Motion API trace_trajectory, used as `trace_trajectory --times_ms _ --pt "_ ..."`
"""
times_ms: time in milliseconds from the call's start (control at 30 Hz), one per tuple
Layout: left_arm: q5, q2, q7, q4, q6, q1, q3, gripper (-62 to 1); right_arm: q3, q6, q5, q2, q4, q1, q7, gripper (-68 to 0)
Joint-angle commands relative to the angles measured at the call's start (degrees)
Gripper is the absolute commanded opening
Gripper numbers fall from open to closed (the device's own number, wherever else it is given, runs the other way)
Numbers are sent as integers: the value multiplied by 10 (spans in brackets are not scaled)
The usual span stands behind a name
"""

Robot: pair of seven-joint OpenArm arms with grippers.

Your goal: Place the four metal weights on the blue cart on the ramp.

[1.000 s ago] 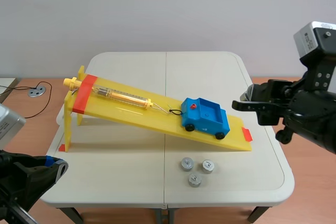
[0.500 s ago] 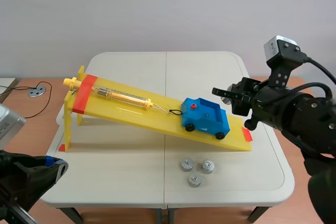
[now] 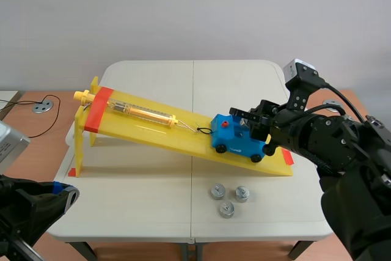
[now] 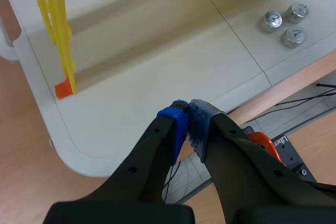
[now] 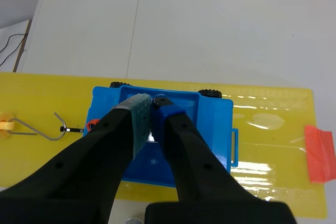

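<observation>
R gripper (image 5: 151, 109) comes in from 3 o'clock, now over blue cart (image 3: 235, 142), closed, empty. 3 weights (image 3: 227, 210) wait at cart's 6 o'clock. L gripper (image 4: 188, 116) closed, empty.

Scene view faces the table (image 3: 140, 187) from the robot's side; both wrist views look down closely, all sharing the ramp (image 3: 146, 128).
</observation>
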Motion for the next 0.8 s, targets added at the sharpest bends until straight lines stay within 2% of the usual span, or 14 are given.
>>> trace_trajectory --times_ms 0,267,500,533,667,767 --pt "-43 3 -55 24 -10 -3 -7 -580 -14 22 25 -6 47 66 103 -669" --pt "-43 3 -55 24 -10 -3 -7 -580 -14 15 12 -8 15 85 111 -669" --pt "-43 3 -55 24 -10 -3 -7 -580 -14 9 1 -8 13 85 119 -668" --pt "-43 3 -55 24 -10 -3 -7 -580 -14 9 -1 -8 13 85 119 -662" --pt "-43 3 -55 24 -10 -3 -7 -580 -14 9 -15 -7 13 85 120 -564" --pt "-43 3 -55 24 -10 -3 -7 -580 -14 4 -23 -7 13 85 122 -554"
